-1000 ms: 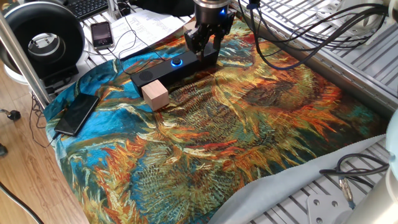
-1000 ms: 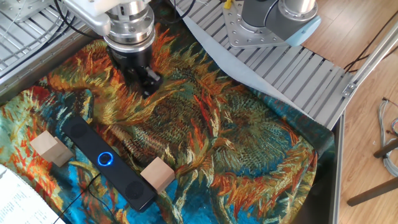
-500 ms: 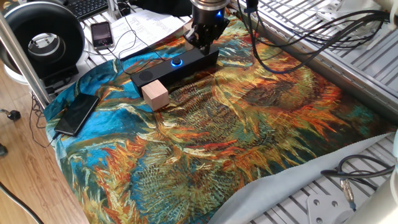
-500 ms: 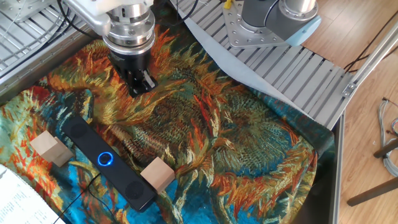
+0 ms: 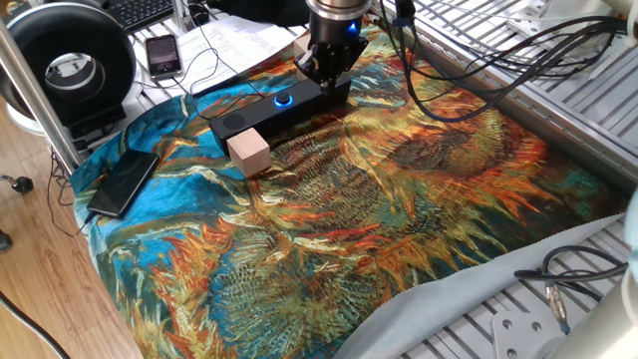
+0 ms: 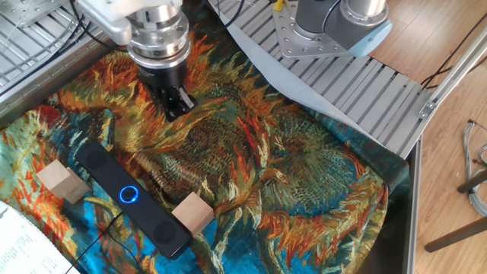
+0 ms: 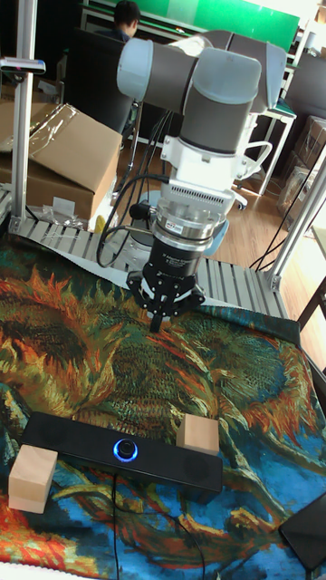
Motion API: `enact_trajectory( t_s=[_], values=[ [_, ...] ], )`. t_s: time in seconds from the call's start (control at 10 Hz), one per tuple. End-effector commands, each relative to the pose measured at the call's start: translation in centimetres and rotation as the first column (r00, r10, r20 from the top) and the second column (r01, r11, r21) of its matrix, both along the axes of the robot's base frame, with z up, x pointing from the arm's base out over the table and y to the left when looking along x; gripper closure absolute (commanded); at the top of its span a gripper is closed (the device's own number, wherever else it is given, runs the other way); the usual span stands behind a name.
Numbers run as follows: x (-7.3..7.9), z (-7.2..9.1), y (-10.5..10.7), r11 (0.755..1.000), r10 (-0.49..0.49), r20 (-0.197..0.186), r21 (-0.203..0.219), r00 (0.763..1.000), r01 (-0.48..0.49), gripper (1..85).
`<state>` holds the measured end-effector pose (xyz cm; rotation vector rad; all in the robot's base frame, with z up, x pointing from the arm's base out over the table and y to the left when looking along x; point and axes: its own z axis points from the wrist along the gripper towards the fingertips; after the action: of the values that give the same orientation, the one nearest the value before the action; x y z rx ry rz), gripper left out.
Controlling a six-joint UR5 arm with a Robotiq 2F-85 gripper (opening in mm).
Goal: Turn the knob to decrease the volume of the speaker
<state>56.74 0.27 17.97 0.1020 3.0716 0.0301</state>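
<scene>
1. On the cloth-covered bench (image 6: 319, 175) lies the speaker (image 6: 129, 199), with the knob (image 6: 129, 195) glowing blue on its top face, near mid-length.
2. Hand (image 6: 176, 104) status: fingers together, gripping nothing, hovering beyond the speaker's far side (not touching the knob).
3. Recommended step: part the fingers wider than the knob, centre the hand directly above the blue ring, then descend vertically.
4. Close evenly on the knob's rim; an off-centre grip would likely slip or push the speaker sideways.
5. Rotate about the knob's own axis in the volume-down direction (which direction cannot be read from these views).
6. Clearances: one wooden block (image 6: 194, 211) touches the speaker's long side near one end; a second block (image 6: 61, 180) sits at the opposite side, near the other end.
7. Approach from above is open; cloth toward the aluminium rails (image 6: 365, 84) is bare.
</scene>
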Motion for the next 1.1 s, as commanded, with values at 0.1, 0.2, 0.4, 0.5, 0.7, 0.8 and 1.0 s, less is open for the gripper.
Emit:
enact_trajectory(
  t_s=[0.1, 0.2, 0.4, 0.5, 0.7, 0.8, 1.0],
  values=[
    [2.4, -0.5, 0.1, 0.998, 0.058, -0.02, 0.009, 0.998, -0.058, 83.3],
    [2.9, -0.8, 0.5, 0.998, 0.06, -0.015, 0.008, 0.998, -0.059, 83.3],
    [4.1, -1.1, 0.8, 0.998, 0.069, -0.01, 0.0, 0.998, -0.069, 83.3],
    [4.7, -1.3, 1.0, 0.998, 0.064, -0.01, 0.0, 0.998, -0.064, 83.3],
    [4.9, -1.4, 0.6, 0.999, 0.047, -0.005, -0.021, 0.999, -0.047, 83.7],
    [5.4, -1.3, 2.9, 0.996, -0.049, 0.007, 0.078, 0.999, 0.048, 84.0],
    [5.1, -1.4, 0.7, 1.0, -0.006, 0.002, -0.013, 1.0, 0.006, 84.3]
  ],
)
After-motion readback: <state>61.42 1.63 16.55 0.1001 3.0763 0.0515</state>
